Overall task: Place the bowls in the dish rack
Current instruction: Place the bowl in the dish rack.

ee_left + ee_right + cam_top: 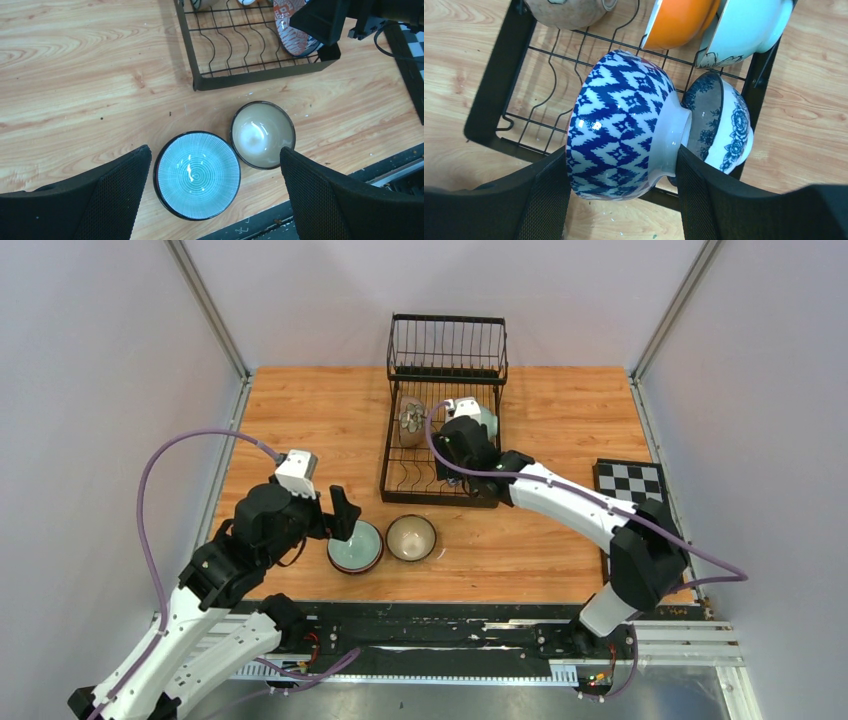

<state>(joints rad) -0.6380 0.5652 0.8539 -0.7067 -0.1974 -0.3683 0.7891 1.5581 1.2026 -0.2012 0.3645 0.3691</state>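
Black dish rack [491, 95], bowls [679, 22] inside; right hand [621, 170] tight on blue-zigzag bowl [619, 130]; left hand [215, 187] spread wide

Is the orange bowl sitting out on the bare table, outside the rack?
No, the orange bowl sits inside the dish rack, right beside a pale bowl.
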